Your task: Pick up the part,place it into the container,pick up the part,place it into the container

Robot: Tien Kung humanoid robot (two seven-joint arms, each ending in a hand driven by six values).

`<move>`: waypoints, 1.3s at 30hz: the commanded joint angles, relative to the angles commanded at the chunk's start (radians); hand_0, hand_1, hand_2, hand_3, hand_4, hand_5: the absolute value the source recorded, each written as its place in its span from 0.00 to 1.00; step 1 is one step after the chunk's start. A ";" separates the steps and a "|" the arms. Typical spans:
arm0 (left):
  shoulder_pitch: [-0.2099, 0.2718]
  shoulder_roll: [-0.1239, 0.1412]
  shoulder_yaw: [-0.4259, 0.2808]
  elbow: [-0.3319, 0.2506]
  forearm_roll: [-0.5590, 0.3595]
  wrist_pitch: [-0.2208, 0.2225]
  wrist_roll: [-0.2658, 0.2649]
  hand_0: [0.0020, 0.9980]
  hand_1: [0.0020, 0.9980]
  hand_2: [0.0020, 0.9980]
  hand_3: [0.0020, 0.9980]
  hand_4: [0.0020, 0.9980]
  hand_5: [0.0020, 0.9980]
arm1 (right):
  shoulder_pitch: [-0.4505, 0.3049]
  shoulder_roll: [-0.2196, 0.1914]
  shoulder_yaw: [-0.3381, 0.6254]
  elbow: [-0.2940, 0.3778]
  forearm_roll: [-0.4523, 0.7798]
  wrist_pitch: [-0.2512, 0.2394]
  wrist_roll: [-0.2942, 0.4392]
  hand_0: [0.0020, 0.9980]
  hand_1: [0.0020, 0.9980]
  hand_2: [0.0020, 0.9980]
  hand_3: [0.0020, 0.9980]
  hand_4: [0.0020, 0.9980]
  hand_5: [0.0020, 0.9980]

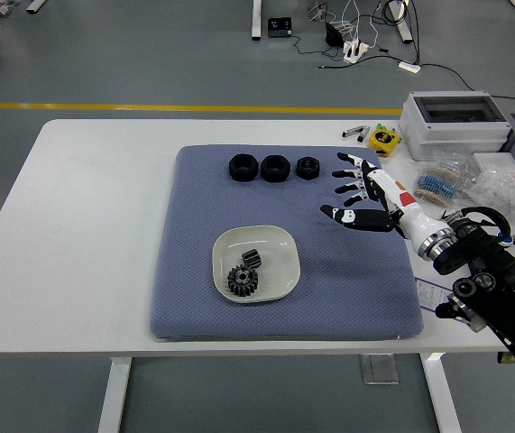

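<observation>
Blue-grey mat [185, 271]: square, dimpled fabric texture, rounded corners, lying flat on the white table [77, 234].

White dish [280, 245]: shallow, glossy, rounded-square rim; sits on the mat at about 6 o'clock from the mat's centre.

Large gear [242, 280]: black, matte, toothed all round with a centre bore; lies flat inside the dish, toward its 7 o'clock side.

Small gear [251, 259]: black, toothed, tilted; inside the dish just at 1 o'clock of the large gear, close beside it.

Three black nuts [275, 167]: chunky, faceted rings with round holes, set in a row along the mat's 12 o'clock edge, well apart from the dish.

Right hand [365, 198]: white shell with black fingertips and an orange patch, fingers spread apart, holding nothing; over the mat's 3 o'clock side, at 4 o'clock of the nuts.
</observation>
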 joint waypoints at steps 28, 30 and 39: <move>0.014 0.002 -0.007 0.000 0.018 -0.004 0.004 0.71 0.63 0.64 0.57 0.62 0.70 | -0.075 0.011 0.089 0.006 -0.018 0.025 -0.045 0.63 0.67 0.80 0.90 0.84 0.31; 0.015 0.002 -0.007 0.000 0.019 -0.004 0.004 0.71 0.63 0.64 0.57 0.62 0.70 | -0.077 0.011 0.094 0.008 -0.044 0.028 -0.051 0.63 0.67 0.80 0.90 0.84 0.31; 0.012 0.002 -0.009 0.000 0.022 -0.006 0.005 0.71 0.63 0.64 0.57 0.62 0.70 | -0.076 0.010 0.104 0.017 -0.094 0.044 -0.071 0.65 0.68 0.81 0.90 0.83 0.33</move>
